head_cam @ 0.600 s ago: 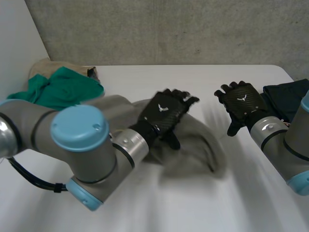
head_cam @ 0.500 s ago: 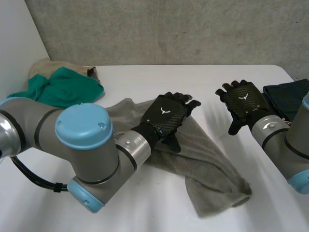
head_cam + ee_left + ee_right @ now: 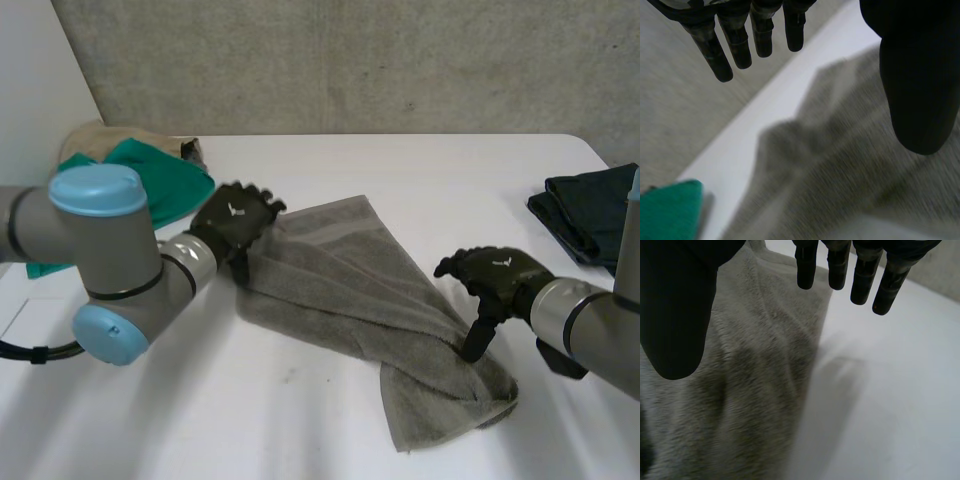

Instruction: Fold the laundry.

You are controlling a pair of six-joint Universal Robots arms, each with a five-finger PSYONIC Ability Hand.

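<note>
Grey towel lies rumpled on the white table, approx. mid-table, running diagonally from the L hand down to a bunched end near the front edge by the R hand.

Hard to see: at far left a green cloth is partly covered by the L arm and lies on top of a beige cloth, of which just a strip shows. A small dark item sits just beside them; can't tell what it is. At far right a dark cloth is cut off by the frame edge and the R arm.

Count: 1 grey towel, 1 green cloth, 1 beige cloth, 1 dark cloth, 2 hands.

L hand is at the towel's left edge. In the L wrist view its fingers are straight, the thumb is spread well apart and nothing is pinched; the towel is under the palm and the green cloth is off beside it.

R hand is at the towel's right edge near the bunched end, thumb pointing down onto the cloth. In the R wrist view its fingers are straight, the thumb is apart and it grips nothing; the towel is under the thumb side.
</note>
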